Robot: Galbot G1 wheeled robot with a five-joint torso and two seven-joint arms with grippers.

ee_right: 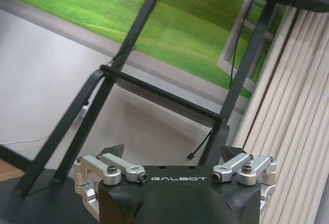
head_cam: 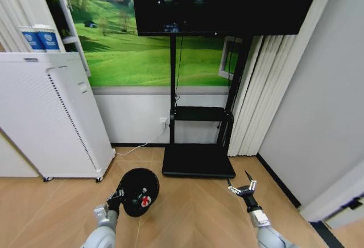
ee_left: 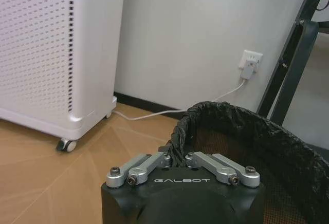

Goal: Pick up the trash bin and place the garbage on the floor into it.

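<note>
Left end effector point(ee_left: 177, 157) pinches trash bin point(head_cam: 140, 191) rim (garbage point(head_cam: 145, 200) inside); thin grip risks tilting, spilling. Right end effector point(head_cam: 243, 189) spread, unloaded.

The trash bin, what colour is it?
Black; the trash bin has a black liner, best seen in the left wrist view.

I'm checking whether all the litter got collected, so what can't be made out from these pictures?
- Head view: inside the black mesh trash bin a red-and-white item shows; other contents are too small to count.
- Left wrist view: the left gripper, shut on the bin's rim, and the near wall hide its bottom.
- Floor near the robot: cut off by the head view's lower edge.
</note>
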